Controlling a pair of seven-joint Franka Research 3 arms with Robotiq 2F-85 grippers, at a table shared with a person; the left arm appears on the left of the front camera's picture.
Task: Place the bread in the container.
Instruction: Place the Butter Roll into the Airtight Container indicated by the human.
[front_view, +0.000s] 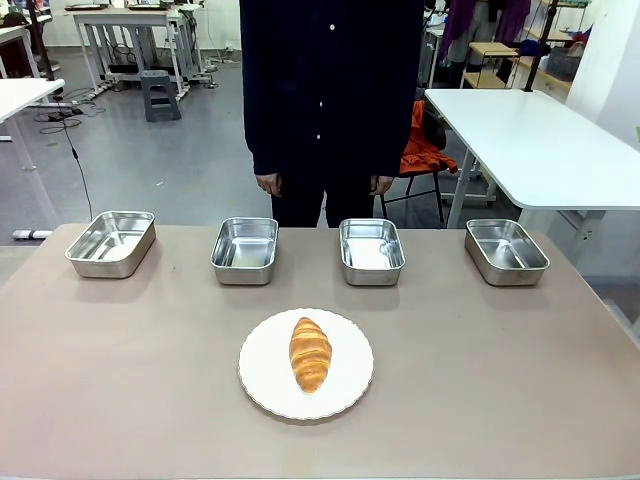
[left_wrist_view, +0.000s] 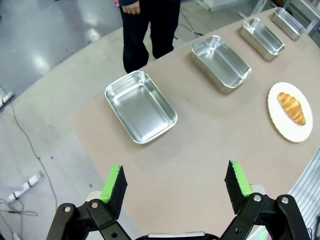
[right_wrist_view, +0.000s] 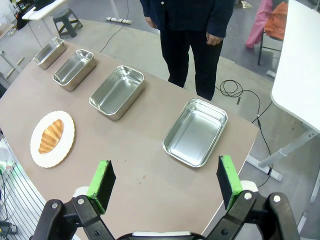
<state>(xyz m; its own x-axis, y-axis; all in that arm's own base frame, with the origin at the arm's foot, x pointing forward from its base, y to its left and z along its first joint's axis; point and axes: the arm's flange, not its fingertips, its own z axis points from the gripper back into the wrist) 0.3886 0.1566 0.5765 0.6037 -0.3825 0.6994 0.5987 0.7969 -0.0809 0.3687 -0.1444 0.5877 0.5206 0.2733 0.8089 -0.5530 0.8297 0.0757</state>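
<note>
The bread (front_view: 310, 353), a golden-brown croissant, lies on a round white plate (front_view: 265, 385) near the table's front middle. Behind it, several identical shiny steel containers stand in a row, from the far-left one (front_view: 111, 242) to the far-right one (front_view: 506, 250); I cannot tell which one the task means. My left gripper (left_wrist_view: 175, 185) hangs open above the table's left end, short of the leftmost container (left_wrist_view: 141, 106), with the bread (left_wrist_view: 291, 107) far off. High over the right end my right gripper (right_wrist_view: 165, 182) stands open, near the rightmost container (right_wrist_view: 195, 131). Both grippers hold nothing.
A person (front_view: 330, 100) in dark clothes stands at the far side behind the middle trays, hands down. Bare tabletop (front_view: 120, 370) lies on both sides of the plate. A white table (front_view: 540, 140) stands at the back right.
</note>
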